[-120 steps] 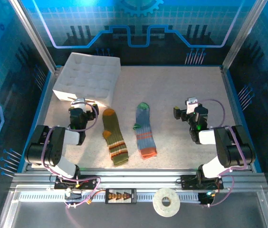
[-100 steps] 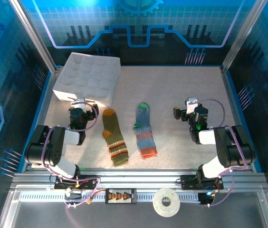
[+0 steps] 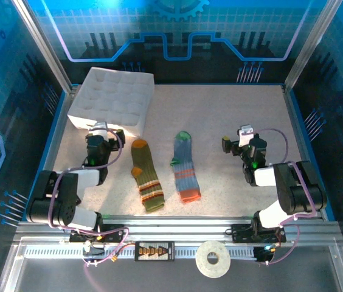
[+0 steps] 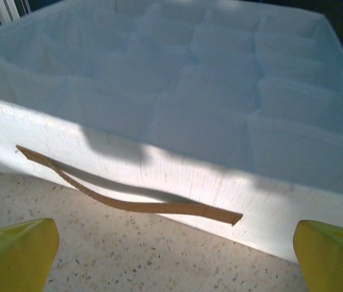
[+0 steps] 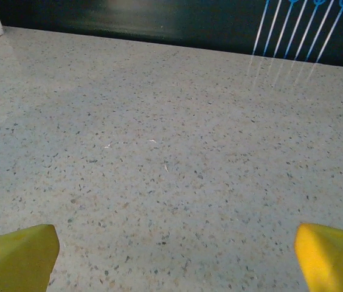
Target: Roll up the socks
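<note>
In the top view I have both socks lying flat and side by side near the middle of the speckled beige worktop (image 3: 220,109). The olive-green knit sock (image 3: 146,176), with a mustard toe and orange stripes, is on the left; the blue-grey knit sock (image 3: 185,169), with a green toe and orange cuff, lies just right of it, not touching; both toes point away from the arm bases. My left gripper (image 3: 103,132) sits left of the olive-green knit sock, close to the near wall of the white fabric compartment box (image 3: 114,97) in the far-left corner; my right gripper (image 3: 239,139) is to the right of the blue-grey knit sock, clear of it; neither holds anything.

On the left wrist camera, the left gripper (image 4: 171,261) stands wide apart, its yellow fingertips (image 4: 13,255) at the two bottom corners; between them I see bare worktop and, straight ahead, the white box's side wall with a thin brown strap handle (image 4: 129,198) sagging across it.

On the right wrist camera, the right gripper (image 5: 171,261) is likewise spread wide, yellow fingertips (image 5: 332,258) low in the corners, bare worktop between them; a dark back wall with blue lines (image 5: 293,24) stands beyond.
</note>
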